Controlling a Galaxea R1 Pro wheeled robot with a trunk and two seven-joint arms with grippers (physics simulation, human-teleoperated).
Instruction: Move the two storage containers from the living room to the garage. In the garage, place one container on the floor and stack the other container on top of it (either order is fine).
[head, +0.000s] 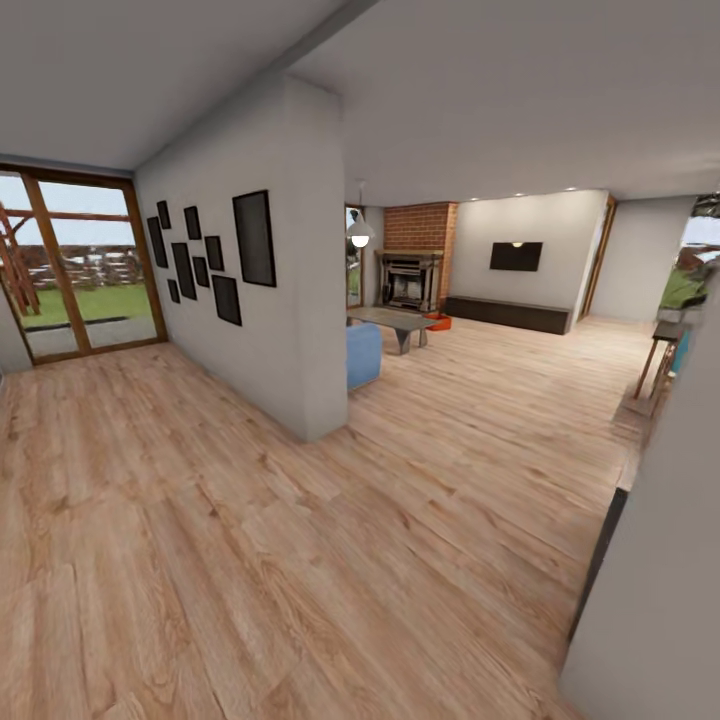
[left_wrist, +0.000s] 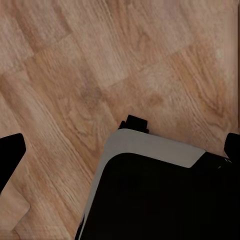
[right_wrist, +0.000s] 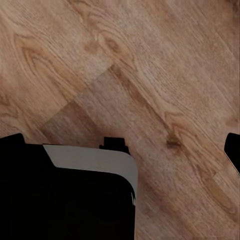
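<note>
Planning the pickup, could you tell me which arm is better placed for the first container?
Right, marginally: the storage container lies far ahead, slightly right of centre; neither arm reaches it yet.

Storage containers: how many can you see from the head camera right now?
1. A red-orange storage container sits on the wood floor by the fireplace, past the coffee table. The second may be hidden.
</note>
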